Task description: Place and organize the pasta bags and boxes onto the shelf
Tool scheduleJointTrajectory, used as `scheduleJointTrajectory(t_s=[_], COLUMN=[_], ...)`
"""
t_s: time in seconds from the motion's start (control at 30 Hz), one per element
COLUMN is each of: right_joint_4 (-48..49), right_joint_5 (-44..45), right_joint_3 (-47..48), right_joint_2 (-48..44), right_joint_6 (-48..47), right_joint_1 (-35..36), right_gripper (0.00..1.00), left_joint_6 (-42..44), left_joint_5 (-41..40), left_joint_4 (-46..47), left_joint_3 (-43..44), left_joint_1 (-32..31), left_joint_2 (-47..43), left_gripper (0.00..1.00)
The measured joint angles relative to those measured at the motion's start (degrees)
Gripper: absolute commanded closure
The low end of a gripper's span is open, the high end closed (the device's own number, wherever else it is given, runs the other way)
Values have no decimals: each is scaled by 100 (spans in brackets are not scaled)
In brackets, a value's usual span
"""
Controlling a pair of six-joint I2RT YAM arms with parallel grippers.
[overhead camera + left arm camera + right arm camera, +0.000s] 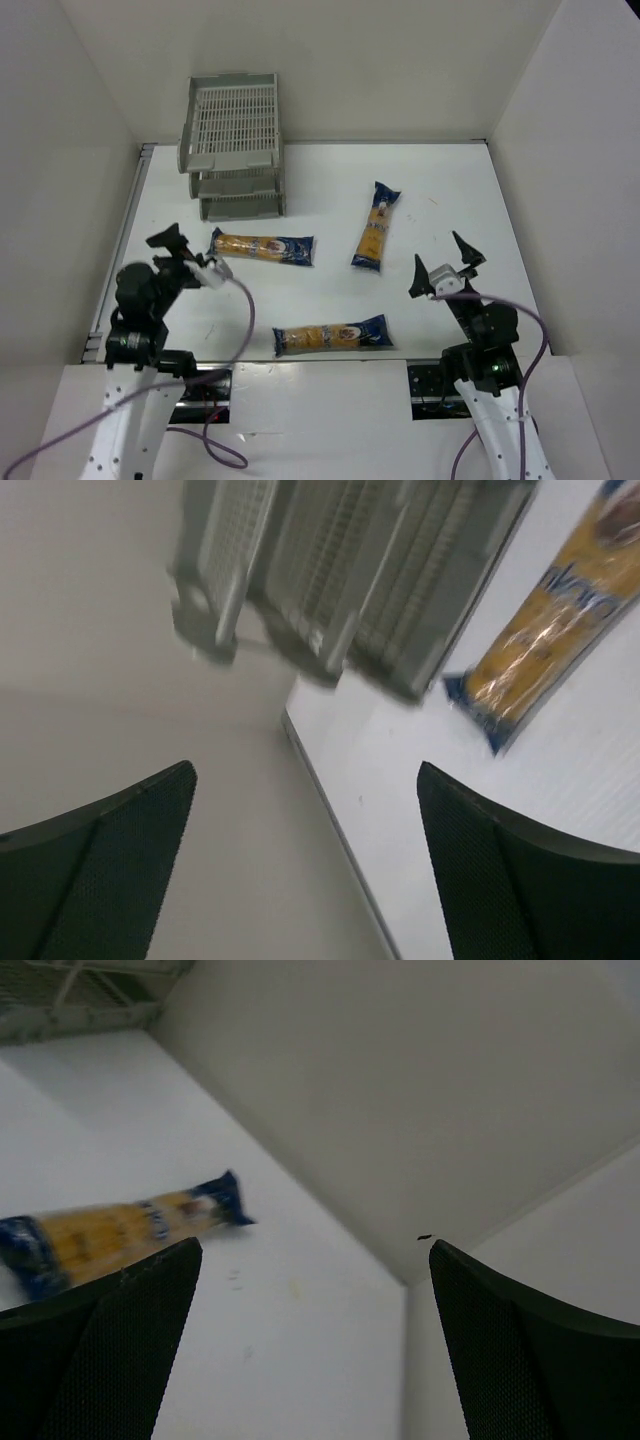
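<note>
Three long pasta bags with yellow pasta and dark blue ends lie flat on the white table. One bag (262, 246) (552, 610) lies left of centre, just below the shelf. Another (375, 226) (110, 1232) lies right of centre, angled toward the back. The third (331, 336) rests near the front edge between the arms. The grey three-tier shelf (232, 142) (350, 570) stands at the back left. My left gripper (178, 252) (305, 865) hovers open at the left, empty. My right gripper (445, 266) (315, 1345) hovers open at the right, empty.
White walls (60, 150) close in the table on the left, back and right. A metal rail (130, 215) runs along the table's left edge. Purple cables (245, 330) loop from both arms near the front edge.
</note>
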Motion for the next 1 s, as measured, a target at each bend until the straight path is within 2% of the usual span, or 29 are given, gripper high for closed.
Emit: scheduleJointTrajectory(t_s=[0.1,0.17,0.23,0.3,0.4,0.47,0.5,0.6,0.67,0.73,0.83,1.0], right_joint_4=[181,240,35,-396,-776,-970,-1029,-1497,-1379,-1368,-1882,-2199], right_joint_5=[216,634,1134,1552,1843,1845,1860,1893,1694,1628,1458,1158], right_joint_3=[229,46,-221,-275,101,758,1187,3005,4135,4468,4553,5123], right_joint_2=[-31,-42,-37,4,212,896,1506,4113,5755,6616,7235,8314], right_joint_6=[-1478,-2286,-2909,-3093,-2592,-2116,-1825,-743,-2,610,1388,2553], right_joint_1=[0,0,0,0,0,0,0,-20,-28,116,413,501], right_gripper=[0,0,0,0,0,0,0,0,0,0,0,0], left_joint_6=[-870,-1462,-2098,-2549,-2815,-2889,-2896,-2900,-2841,-2721,-2522,-2264], left_joint_5=[-916,-1056,-1121,-1088,-1036,-1091,-1130,-1373,-1718,-2009,-2173,-2120], left_joint_4=[-498,-761,-938,-1338,-2052,-2413,-2581,-2767,-2682,-2549,-2358,-2013], left_joint_3=[1847,3156,3748,3825,3840,3875,3926,4081,4127,4155,4376,4741], left_joint_1=[-13,-13,-219,-590,-852,-999,-1108,-1556,-1947,-2295,-2568,-2382], left_joint_2=[2168,3480,4148,4378,4750,5125,5351,6035,6441,6804,7403,8199], left_gripper=[3,0,0,0,0,0,0,0,0,0,0,0])
